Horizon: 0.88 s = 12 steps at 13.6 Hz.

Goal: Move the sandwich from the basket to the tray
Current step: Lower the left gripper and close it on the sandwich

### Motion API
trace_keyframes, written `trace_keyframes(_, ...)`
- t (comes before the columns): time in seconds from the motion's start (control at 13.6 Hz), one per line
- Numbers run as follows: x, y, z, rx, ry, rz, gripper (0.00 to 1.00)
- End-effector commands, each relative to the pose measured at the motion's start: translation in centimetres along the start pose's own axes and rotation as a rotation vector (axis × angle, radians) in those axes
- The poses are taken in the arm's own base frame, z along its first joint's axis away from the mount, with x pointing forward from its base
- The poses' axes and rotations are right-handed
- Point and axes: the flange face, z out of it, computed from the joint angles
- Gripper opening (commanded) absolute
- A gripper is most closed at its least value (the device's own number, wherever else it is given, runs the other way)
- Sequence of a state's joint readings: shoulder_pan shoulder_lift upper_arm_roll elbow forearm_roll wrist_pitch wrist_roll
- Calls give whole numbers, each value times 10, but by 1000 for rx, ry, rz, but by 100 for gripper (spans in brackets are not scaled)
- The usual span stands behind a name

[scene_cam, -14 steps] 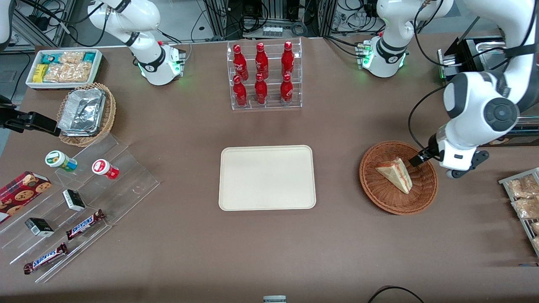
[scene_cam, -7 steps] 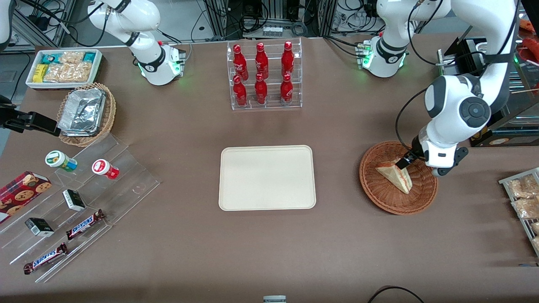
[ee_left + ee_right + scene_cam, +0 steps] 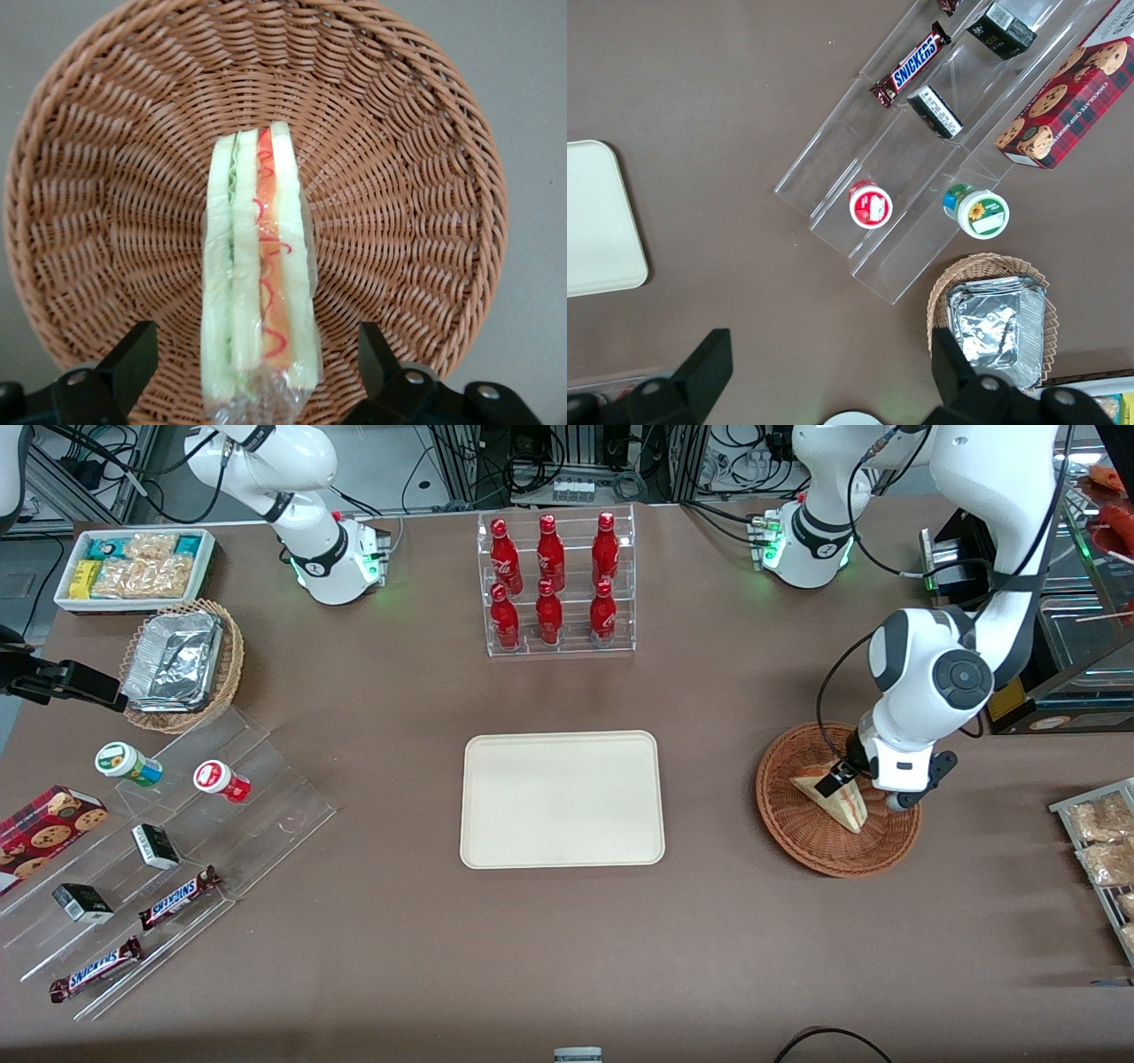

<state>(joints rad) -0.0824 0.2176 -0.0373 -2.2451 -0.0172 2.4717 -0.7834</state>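
Hanging right over the basket (image 3: 837, 801) at the working arm's end of the table: the gripper (image 3: 840, 779), fingers (image 3: 133, 359) spread wide with one on each flank of the sandwich (image 3: 259, 283), not squeezing it. Sitting on edge in the basket's middle, that sandwich, clear wrap bunching at one end, green and red filling stripes facing up toward the wrist camera. Lying bare mid-table, well apart from the basket: the cream tray (image 3: 562, 798).

Readable stuff, all toward the parked arm's end: two bars showing "SNICKERS" (image 3: 911, 62) on the clear stepped display (image 3: 168, 868), nearer the front camera than the red-capped tub (image 3: 220, 780) and the green-capped tub (image 3: 128, 763) with a flower on its lid. Resting beside those steps, a red plaid cookie box (image 3: 42, 835), any wording on it too small to make out. Same story for the small dark boxes (image 3: 155, 845). Standing farther from the camera than the tray: six red bottles (image 3: 551, 581) in a clear rack, white script on them not legible.
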Motion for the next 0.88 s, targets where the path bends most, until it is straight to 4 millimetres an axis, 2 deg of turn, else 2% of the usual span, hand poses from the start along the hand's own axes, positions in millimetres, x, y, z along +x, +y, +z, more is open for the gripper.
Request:
trace_keyframes(0.0,-2,3,16,-12,3,-20,96)
trace_keyframes(0.15,-1,3,21,-15,6,-24,50)
trace_keyframes(0.29,-1,3,21,-15,7,-25,23)
trace_keyframes(0.37,0,4,18,-17,9,-39,15)
trace_keyframes(0.51,-1,5,10,-19,14,-39,13)
trace_keyframes(0.59,-2,6,-2,-17,13,-35,13)
trace_keyframes(0.81,-14,22,-56,44,-30,16,14)
